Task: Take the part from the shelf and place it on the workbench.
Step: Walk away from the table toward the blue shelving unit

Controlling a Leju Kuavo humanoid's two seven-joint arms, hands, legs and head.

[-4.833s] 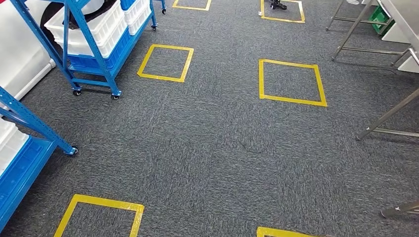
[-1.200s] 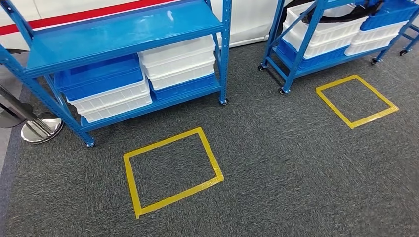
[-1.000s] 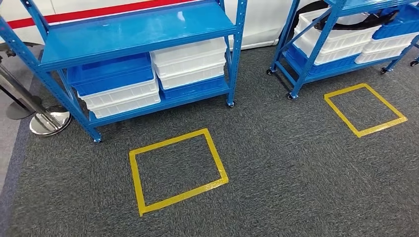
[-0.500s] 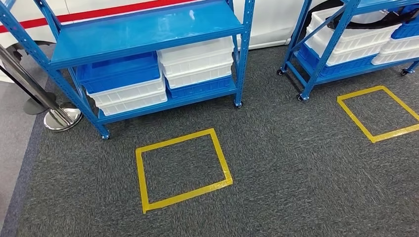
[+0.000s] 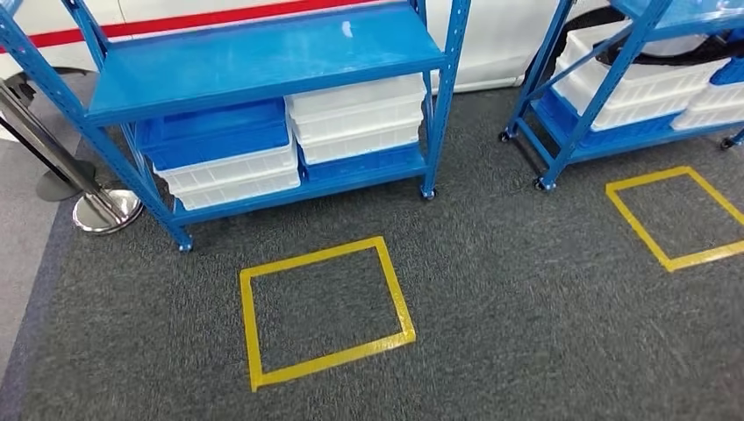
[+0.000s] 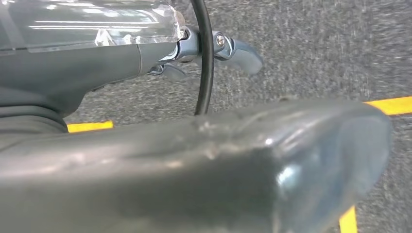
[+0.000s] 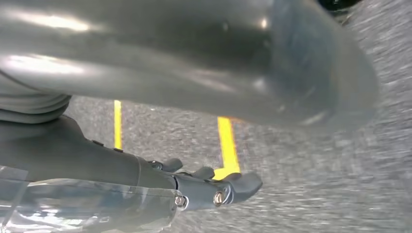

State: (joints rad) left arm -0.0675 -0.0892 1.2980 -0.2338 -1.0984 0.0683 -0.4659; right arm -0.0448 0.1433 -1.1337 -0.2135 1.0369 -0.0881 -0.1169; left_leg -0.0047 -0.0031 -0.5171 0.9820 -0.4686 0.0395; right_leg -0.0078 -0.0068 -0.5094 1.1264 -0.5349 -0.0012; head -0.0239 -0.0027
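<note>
Now my left hand [image 6: 214, 145] and right hand [image 7: 204, 73] hang empty, fingers apart. The yellow floor square [image 5: 326, 312] has slid nearer; the camera is closing on the shelf [image 5: 263, 61]. I cannot make out the part.

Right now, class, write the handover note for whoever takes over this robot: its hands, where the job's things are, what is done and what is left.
Left hand: hangs over the carpet, fingers apart, holding nothing.
Right hand: the same.
Things: a blue shelf stands ahead, behind a yellow floor square. Its lower level holds stacked bins. I cannot pick out the part.
Done and left: empty hands facing the shelf fit going to fetch a part, or returning after delivering one. Check the workbench before acting.
</note>
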